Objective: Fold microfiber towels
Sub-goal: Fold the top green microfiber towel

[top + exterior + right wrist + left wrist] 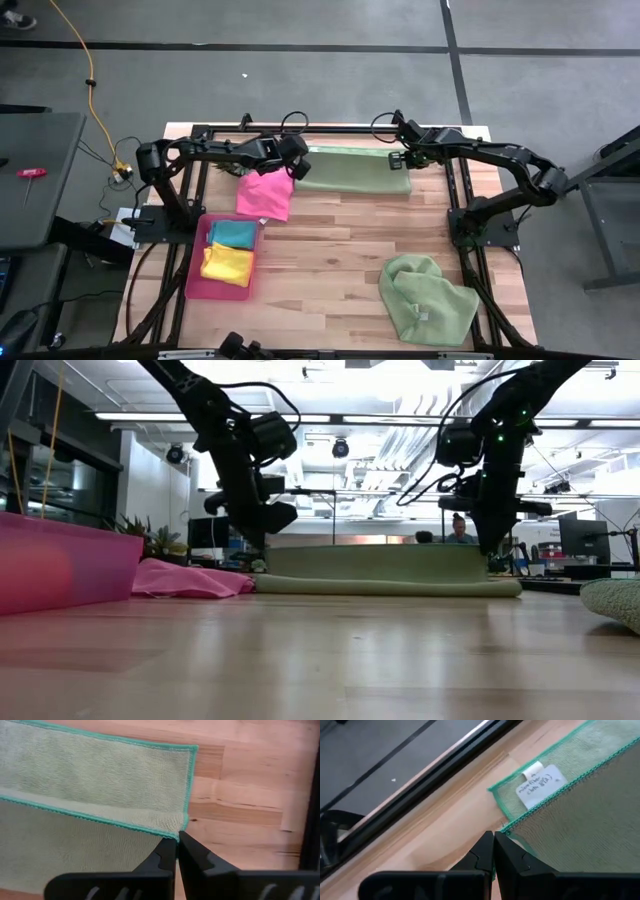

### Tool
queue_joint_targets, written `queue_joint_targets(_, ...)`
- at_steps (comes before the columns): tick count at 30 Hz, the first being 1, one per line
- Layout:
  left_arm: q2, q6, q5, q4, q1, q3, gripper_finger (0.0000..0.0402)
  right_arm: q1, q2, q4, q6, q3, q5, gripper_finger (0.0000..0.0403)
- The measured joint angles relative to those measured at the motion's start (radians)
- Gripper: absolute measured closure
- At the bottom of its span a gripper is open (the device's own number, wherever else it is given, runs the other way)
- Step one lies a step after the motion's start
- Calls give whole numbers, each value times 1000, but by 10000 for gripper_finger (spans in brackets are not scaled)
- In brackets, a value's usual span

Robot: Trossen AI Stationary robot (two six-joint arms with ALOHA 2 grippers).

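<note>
A pale green towel [352, 170] lies at the table's far middle, its lower layer [385, 587] flat on the wood with a white label [540, 785] showing. Its upper layer [375, 563] stands up from it between my two grippers. My left gripper [493, 845] is shut at this layer's left corner, my right gripper [177, 842] shut at its right corner. A hot pink towel [265, 195] lies flat just near-left of it. A second pale green towel [428, 300] lies crumpled at the near right. Teal [233, 233] and yellow [228, 264] towels lie in the pink tray [196, 268]. My left gripper pinches the upper layer's left corner [507, 827] at its teal-stitched edge between its two fingers, slanting down from the left. The layer rises from the lower one on the table. My right gripper pinches the upper layer's right corner [172, 832] between its two fingers, pointing steeply down. The layer stretches straight between both grippers.
The black frame rail [330, 130] runs along the far edge, close behind both grippers. A small spiky plant [150, 538] stands at the far left. Bare wood [330, 250] spreads across the table's middle and near side.
</note>
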Motion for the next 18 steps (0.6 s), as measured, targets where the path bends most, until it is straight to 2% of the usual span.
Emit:
queue_joint_targets(13, -1, 93, 37, 108, 24, -1, 401, -1, 0, -20, 24, 0, 44, 403)
queue_joint_targets(18, -1, 80, 40, 104, 25, -1, 401, -1, 0, -19, 19, 0, 43, 403)
